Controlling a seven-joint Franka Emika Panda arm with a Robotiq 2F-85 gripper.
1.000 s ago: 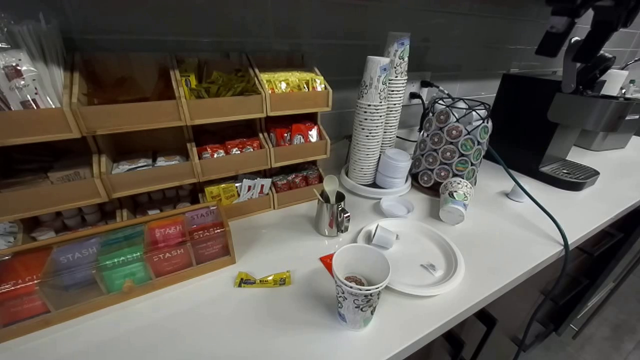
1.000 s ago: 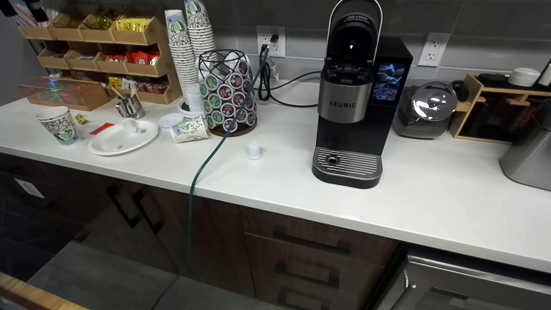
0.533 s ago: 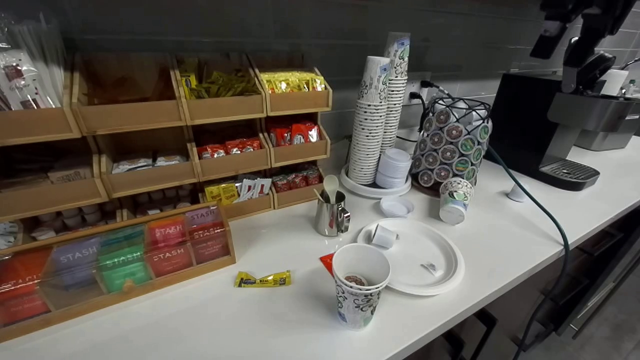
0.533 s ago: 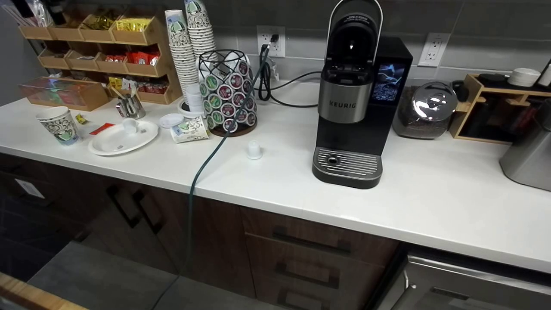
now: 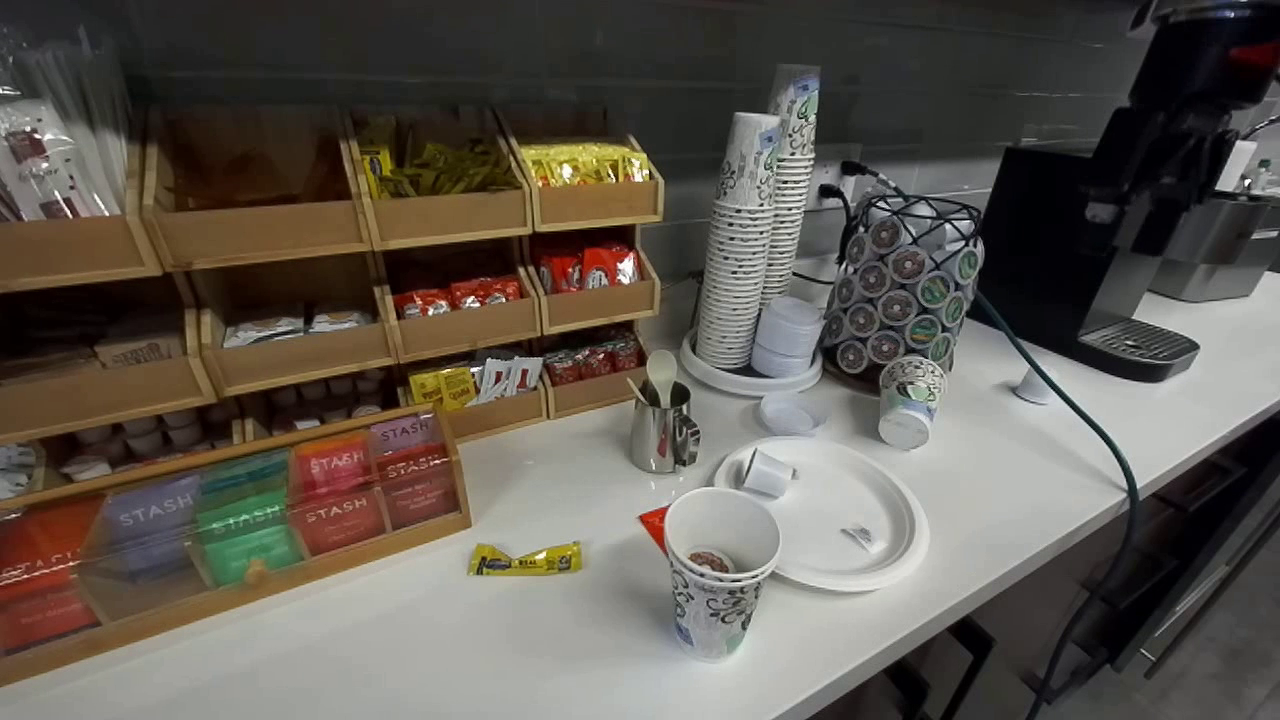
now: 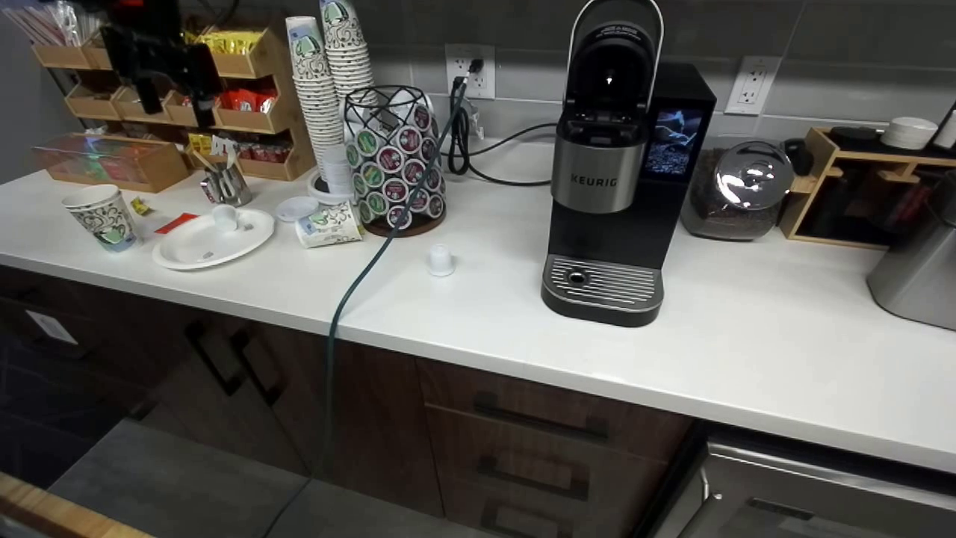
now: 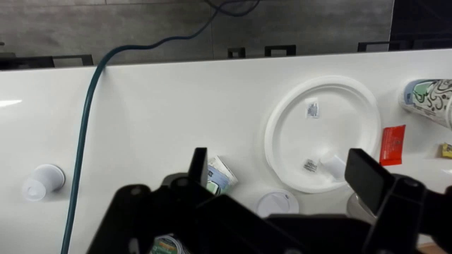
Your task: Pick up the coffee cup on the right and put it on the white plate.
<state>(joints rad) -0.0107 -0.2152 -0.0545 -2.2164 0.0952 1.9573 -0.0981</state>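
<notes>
Facing the counter (image 6: 485,306), I am seeing the gripper (image 7: 278,160) hanging high over it, fingers standing wide apart. The wrist view is showing nothing caught between them, only counter, a lid (image 7: 277,204) and part of the plate (image 7: 335,123) below.

Target, as I am reading the task: the small white cup (image 6: 441,260) at right. It is standing upside down on its wide rim, axis vertical, well apart from the plate.

Key relation: the cup is sitting to the right of the gripper along the counter and well below it; near-far offset I am not able to read. Fingers are spreading roughly left to right, so a straight descent over that axis is looking workable, in my judgement. Step in hand: probably the approach.

Obstacle: the cable (image 7: 84,130) is running far to near between gripper and cup, passing near the cup; its height I am not able to judge. A toppled paper cup (image 6: 328,226) is lying left of the cable; the pod rack (image 6: 422,227) is standing farther back, the brewer (image 6: 601,179) to the right. A pod (image 6: 225,218) is occupying the plate's far part, so the near part is probably the better landing.
</notes>
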